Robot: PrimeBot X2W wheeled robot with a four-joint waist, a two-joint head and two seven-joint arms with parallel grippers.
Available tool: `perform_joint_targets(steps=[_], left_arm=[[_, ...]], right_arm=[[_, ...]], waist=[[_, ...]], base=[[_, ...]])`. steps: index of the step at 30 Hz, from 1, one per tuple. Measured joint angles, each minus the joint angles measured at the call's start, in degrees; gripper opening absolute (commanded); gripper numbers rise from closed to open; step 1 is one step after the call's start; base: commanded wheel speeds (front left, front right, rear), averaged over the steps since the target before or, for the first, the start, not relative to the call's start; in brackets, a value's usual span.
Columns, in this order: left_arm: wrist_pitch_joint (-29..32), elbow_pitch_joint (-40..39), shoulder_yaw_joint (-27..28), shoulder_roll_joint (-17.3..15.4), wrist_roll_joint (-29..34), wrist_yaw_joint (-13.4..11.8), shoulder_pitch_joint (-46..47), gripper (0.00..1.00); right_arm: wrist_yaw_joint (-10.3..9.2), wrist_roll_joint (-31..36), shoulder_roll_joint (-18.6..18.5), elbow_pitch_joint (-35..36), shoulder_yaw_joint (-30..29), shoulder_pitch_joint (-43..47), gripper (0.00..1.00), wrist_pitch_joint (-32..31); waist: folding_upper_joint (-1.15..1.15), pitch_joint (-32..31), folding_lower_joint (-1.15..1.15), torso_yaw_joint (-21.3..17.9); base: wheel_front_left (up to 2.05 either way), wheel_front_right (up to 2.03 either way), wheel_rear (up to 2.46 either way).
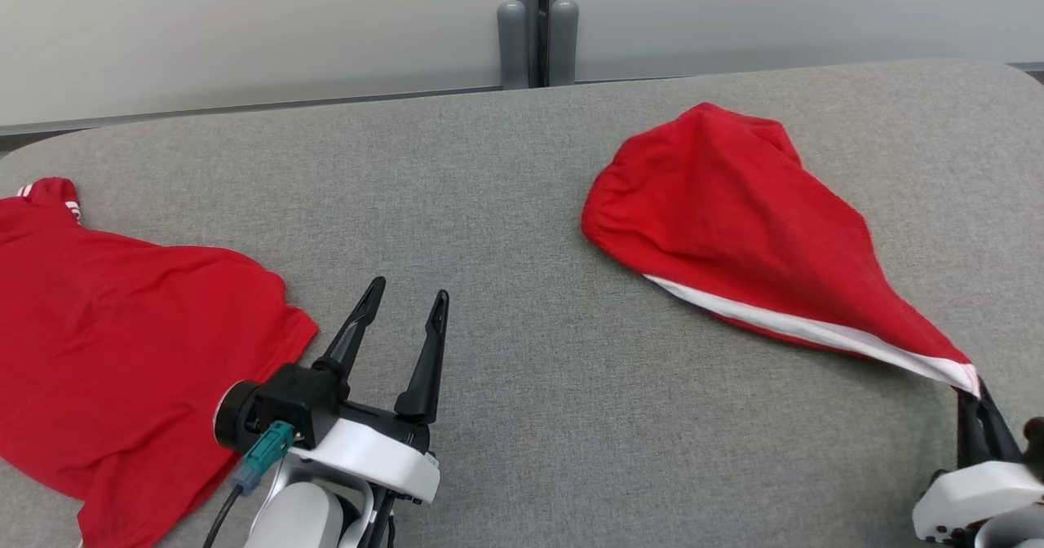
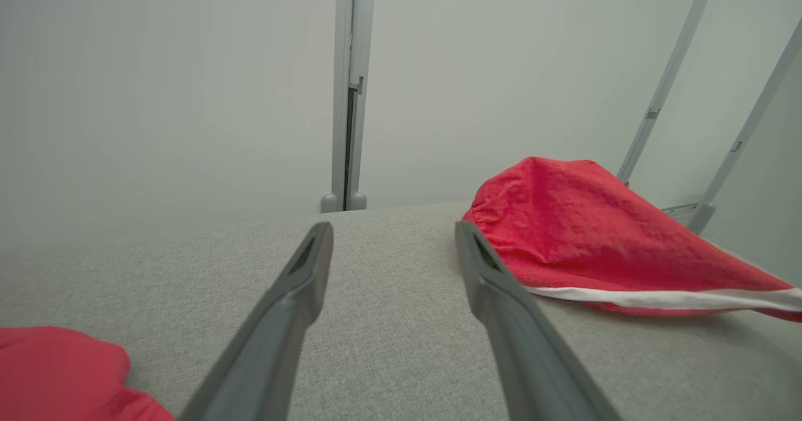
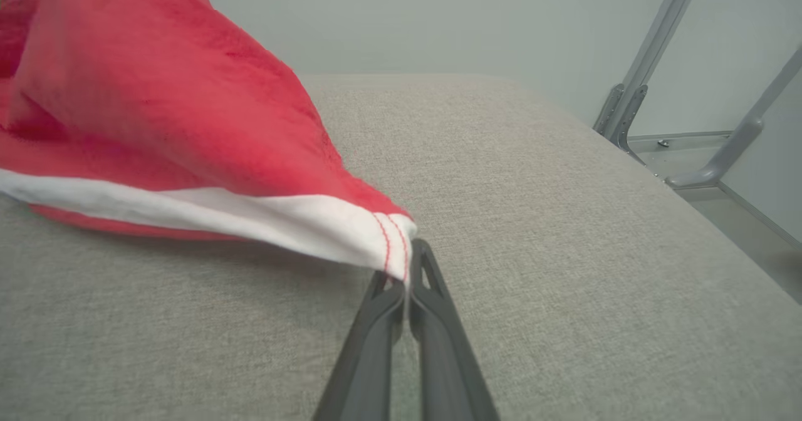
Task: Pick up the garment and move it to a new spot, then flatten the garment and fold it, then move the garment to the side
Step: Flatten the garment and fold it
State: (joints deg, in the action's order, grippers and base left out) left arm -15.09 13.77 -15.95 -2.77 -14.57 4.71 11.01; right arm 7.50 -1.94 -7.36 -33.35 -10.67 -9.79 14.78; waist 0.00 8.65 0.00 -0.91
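A red garment [image 1: 734, 222] with a white trimmed edge lies bunched at the right of the grey padded table [image 1: 522, 173]. My right gripper [image 1: 972, 391] is shut on its white corner at the near right, pulling the cloth into a point. In the right wrist view the garment [image 3: 156, 108] stretches up and left from my right gripper [image 3: 404, 267], whose fingers [image 3: 438, 321] pinch the stitched white hem. My left gripper [image 1: 406, 295] stands open over bare table at the lower left, holding nothing. In the left wrist view the garment [image 2: 576, 227] lies to the right of my open left gripper [image 2: 395, 236].
A second red garment [image 1: 106, 336] with white-striped sleeve trim lies spread at the table's left, close beside my left arm, and its edge [image 2: 62, 371] shows at the bottom left of the left wrist view. A pale wall with a grey post [image 1: 537, 26] stands behind the table. Metal frame legs [image 3: 639, 89] stand beyond the table's right edge.
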Motion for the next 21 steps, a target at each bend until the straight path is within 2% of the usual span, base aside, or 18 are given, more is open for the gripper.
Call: perform_joint_targets(steps=[3,4,5,7,13,21], left_arm=[[0.00,0.12,-0.54,0.00,-0.25,-0.09,-0.04,1.00],[0.00,0.19,-0.73,0.00,-0.25,-0.24,-0.07,1.00],[0.00,0.24,-0.82,0.00,-0.26,-0.23,-0.10,1.00],[0.00,0.36,-0.99,-0.01,-0.31,-0.23,-0.16,1.00],[0.00,0.65,-1.01,-0.01,-0.43,-0.23,-0.23,1.00],[0.00,0.55,-0.68,-0.01,-0.49,-0.25,-0.23,1.00]], right_arm=[[0.00,1.76,-0.22,-1.87,-3.87,0.06,0.00,-0.36],[0.00,2.65,-0.20,-2.42,-5.20,0.01,0.26,-0.46],[0.00,3.56,-0.08,-2.78,-6.70,-0.08,1.00,-0.47],[0.00,4.65,0.60,-3.52,-8.78,-0.84,1.00,-0.47],[0.00,4.26,3.00,-0.81,-6.33,-2.27,1.00,0.07],[-0.01,-1.40,4.16,17.07,4.03,0.50,1.00,0.19]], waist=[[0.00,-0.10,0.00,0.03],[0.00,-0.15,0.00,0.07],[0.00,-0.17,0.00,0.12],[0.00,-0.20,0.00,0.28],[0.00,-0.39,0.00,0.80],[0.00,-0.41,0.00,0.84]], base=[[0.00,0.00,0.00],[0.00,0.00,0.00],[0.00,0.00,0.00],[0.00,0.00,0.00],[0.00,0.00,0.00],[0.00,0.00,0.00]])
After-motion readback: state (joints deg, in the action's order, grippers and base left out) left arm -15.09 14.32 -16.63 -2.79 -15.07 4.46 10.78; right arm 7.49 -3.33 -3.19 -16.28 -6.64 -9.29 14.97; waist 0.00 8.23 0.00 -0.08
